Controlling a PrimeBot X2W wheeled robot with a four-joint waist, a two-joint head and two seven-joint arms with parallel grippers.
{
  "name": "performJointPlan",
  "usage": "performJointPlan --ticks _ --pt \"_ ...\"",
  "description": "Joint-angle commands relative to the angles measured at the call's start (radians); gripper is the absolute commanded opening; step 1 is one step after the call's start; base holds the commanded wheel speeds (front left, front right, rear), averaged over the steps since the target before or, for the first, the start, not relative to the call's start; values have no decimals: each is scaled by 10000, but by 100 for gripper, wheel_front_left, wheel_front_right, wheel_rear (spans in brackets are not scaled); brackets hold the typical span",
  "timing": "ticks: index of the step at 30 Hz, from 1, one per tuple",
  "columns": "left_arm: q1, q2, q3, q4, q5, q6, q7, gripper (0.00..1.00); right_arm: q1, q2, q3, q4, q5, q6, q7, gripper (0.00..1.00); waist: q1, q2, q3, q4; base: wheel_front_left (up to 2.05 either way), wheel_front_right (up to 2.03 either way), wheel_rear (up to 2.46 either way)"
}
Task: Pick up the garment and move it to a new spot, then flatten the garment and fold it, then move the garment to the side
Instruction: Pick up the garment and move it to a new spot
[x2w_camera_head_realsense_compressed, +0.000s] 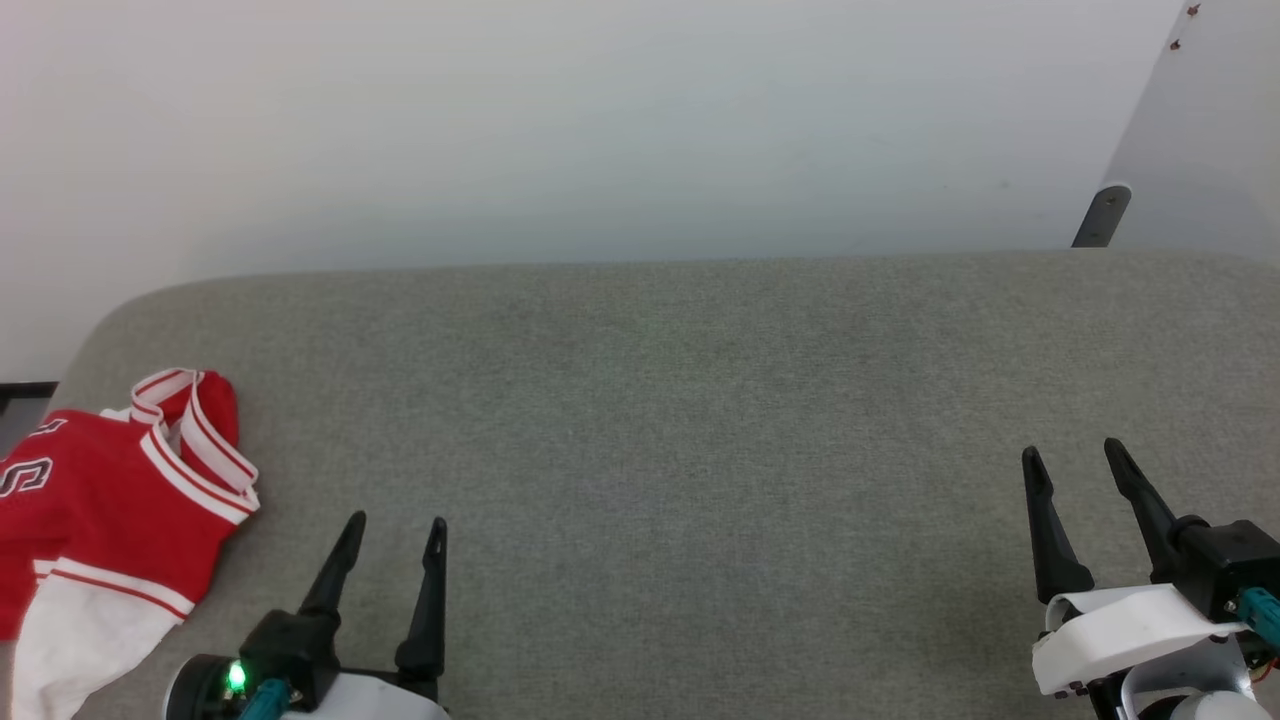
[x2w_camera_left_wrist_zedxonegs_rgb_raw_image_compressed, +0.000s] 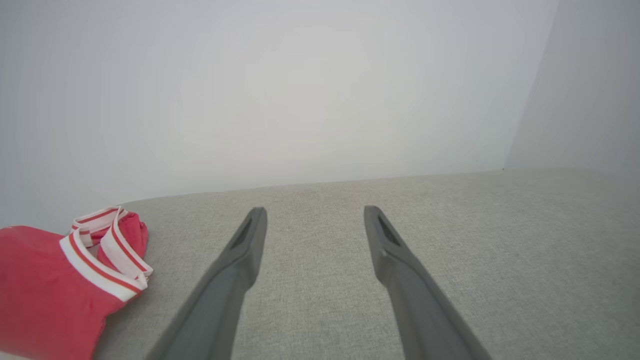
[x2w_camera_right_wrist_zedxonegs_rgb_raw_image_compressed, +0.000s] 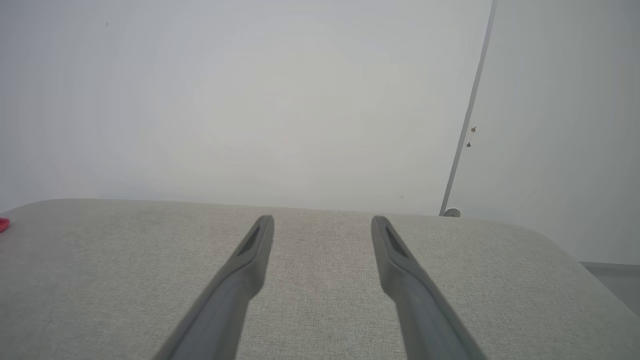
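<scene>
Garment (x2w_camera_head_realsense_compressed: 105, 500) lies bunched at the far left edge of the grey table (x2w_camera_head_realsense_compressed: 700, 400), lettering up. My left gripper (x2w_camera_head_realsense_compressed: 396, 524) is just beside it, wide and empty; right gripper (x2w_camera_head_realsense_compressed: 1071, 452) is well apart, also wide. I judge pick-up not yet done; next I swing left onto the cloth.

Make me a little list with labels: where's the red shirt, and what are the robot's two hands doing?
garment: red jersey with striped trim, rumpled, lying at the left end
surface: grey fabric top
left hand: left hand open, holding nothing, just right of the jersey, not touching it
right hand: right hand open, holding nothing, far over on the right side
behind: plain white wall
</scene>
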Motion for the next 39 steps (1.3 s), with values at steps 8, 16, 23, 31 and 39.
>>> performJointPlan --ticks 8,16,23,31,39 --pt "-143 -21 195 354 -28 109 -2 100 192 -144 90 40 150 4 116 100 0 0 -240 910 0 0 0" --pt "-360 40 386 847 -103 365 2 100 109 -113 617 206 307 4 238 100 0 0 -603 2675 0 0 0" --pt "-413 171 574 925 -232 568 155 100 -61 -3 1275 522 515 4 196 100 0 0 -824 4072 0 0 0" --pt "-61 109 743 363 -426 865 328 100 -554 92 1917 889 662 3 158 100 0 0 -673 4669 0 0 0" --pt "-476 272 539 69 -813 424 1294 100 -661 -83 1800 1167 768 4 41 100 0 0 -452 4822 0 0 0"
